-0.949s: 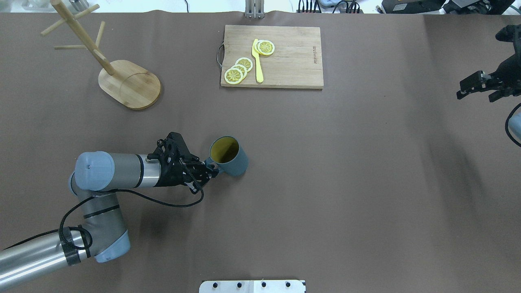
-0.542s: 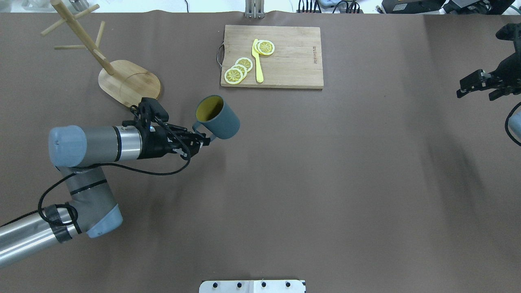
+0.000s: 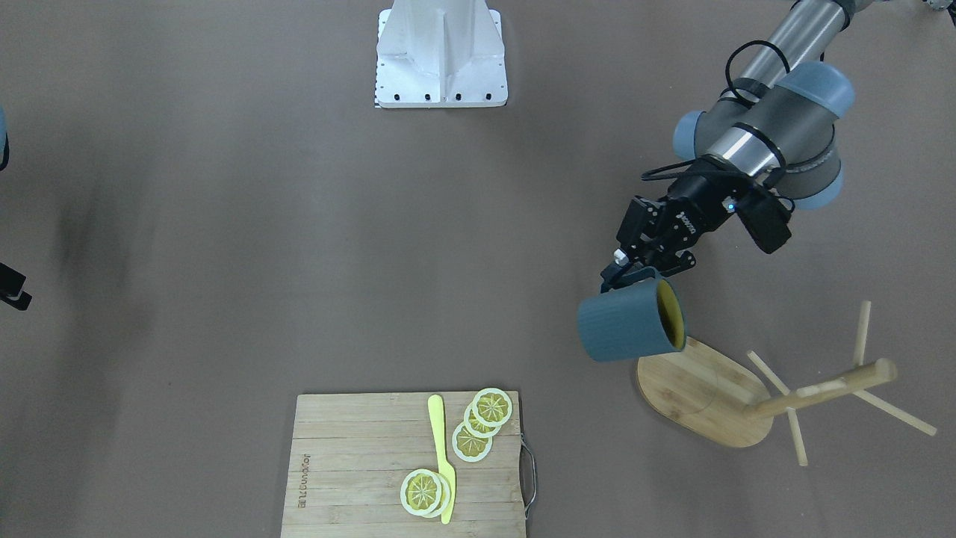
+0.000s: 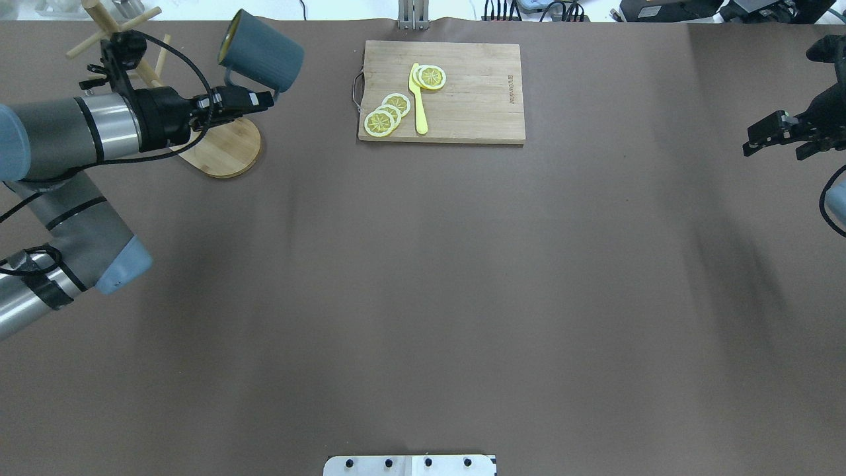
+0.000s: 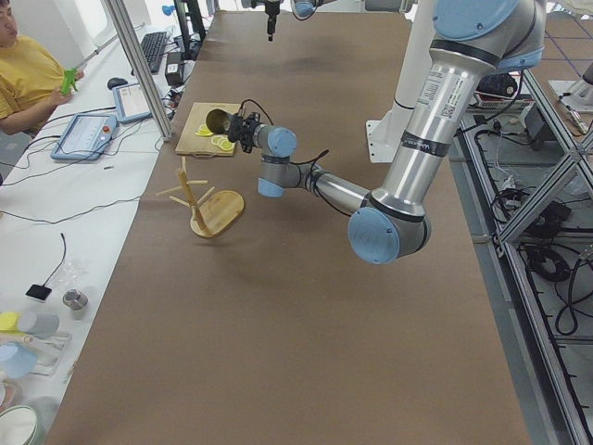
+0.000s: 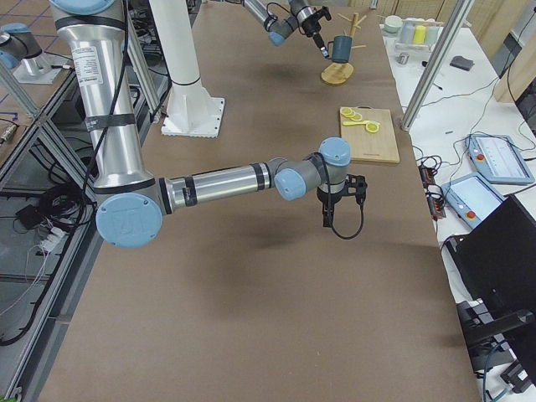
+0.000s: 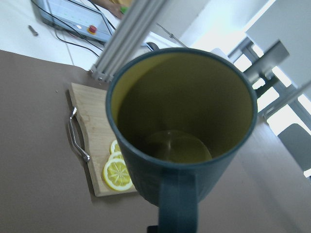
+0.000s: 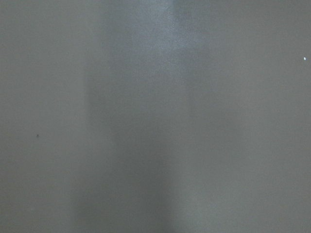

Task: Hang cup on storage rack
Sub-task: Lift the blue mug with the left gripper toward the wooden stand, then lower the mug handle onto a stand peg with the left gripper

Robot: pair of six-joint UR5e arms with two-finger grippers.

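Observation:
The dark blue-grey cup with a mustard-yellow inside hangs in the air, tipped on its side with its mouth toward the storage rack. My left gripper is shut on its loop handle. In the front-facing view the cup is over the near end of the rack's oval base. The left wrist view looks into the cup. The bamboo storage rack stands at the far left, its post and pegs beyond the cup and partly hidden by my arm in the overhead view. My right gripper is open and empty at the far right.
A slatted cutting board with lemon slices and a yellow knife lies at the back centre, right of the cup. A white mounting plate sits at the near edge. The right wrist view shows only brown table cover.
My left arm has lifted the cup off the table and carried it back and left to the rack. The cup has tipped onto its side. The right arm has barely moved.

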